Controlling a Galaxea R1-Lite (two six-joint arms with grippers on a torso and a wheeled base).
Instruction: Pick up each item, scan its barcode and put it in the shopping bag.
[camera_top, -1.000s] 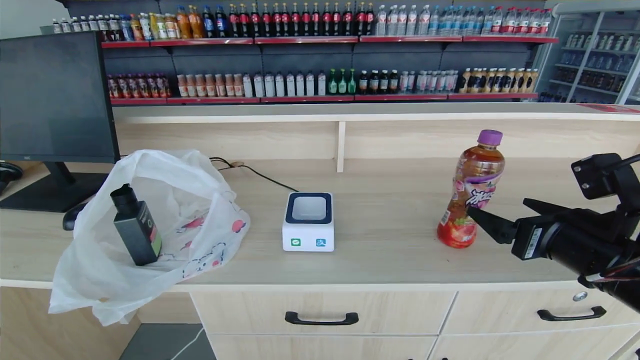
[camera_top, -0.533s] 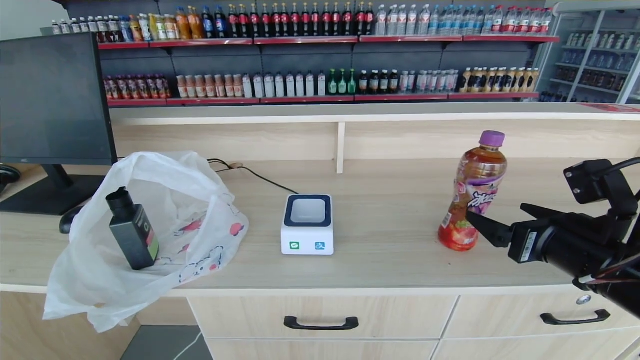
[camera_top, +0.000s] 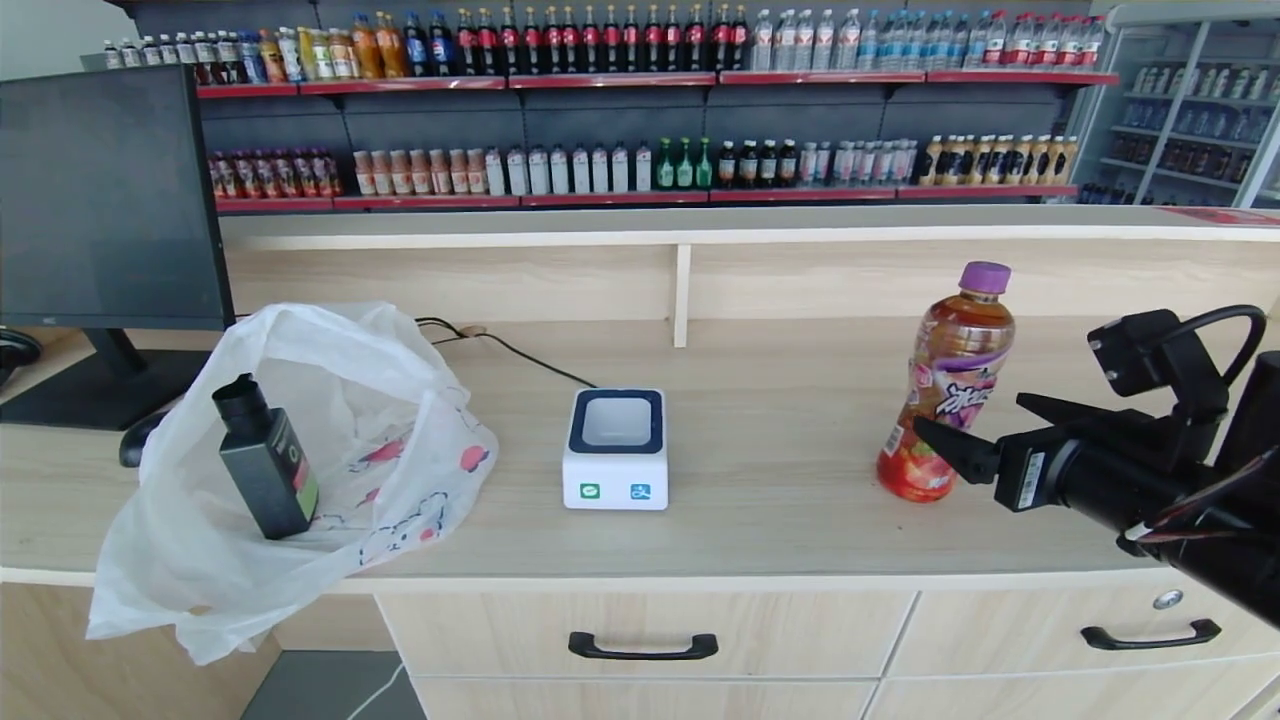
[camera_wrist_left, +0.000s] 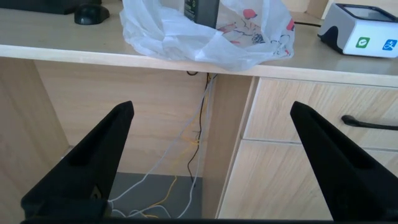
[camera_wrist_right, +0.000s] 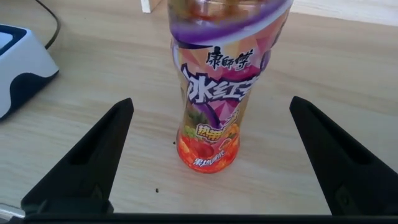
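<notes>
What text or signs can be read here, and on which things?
Purple-cap bottle: large Chinese characters on the label; small print unreadable.
Scanner: a green and a blue icon, no words.
Black bottle: label too small to read.
Shelf bottles: too small.

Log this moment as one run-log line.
phase: pre-grasp | right gripper: open, aimed at purple-capped drink bottle upright on counter | left gripper: open, in front of counter edge | black bottle: in shopping bag | barcode scanner: mid-counter

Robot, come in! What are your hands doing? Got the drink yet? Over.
Right hand open, lined up on purple-capped bottle, not gripping. Left hand open, before the counter. Bottle upright. Scanner between bottle and bag.
</notes>
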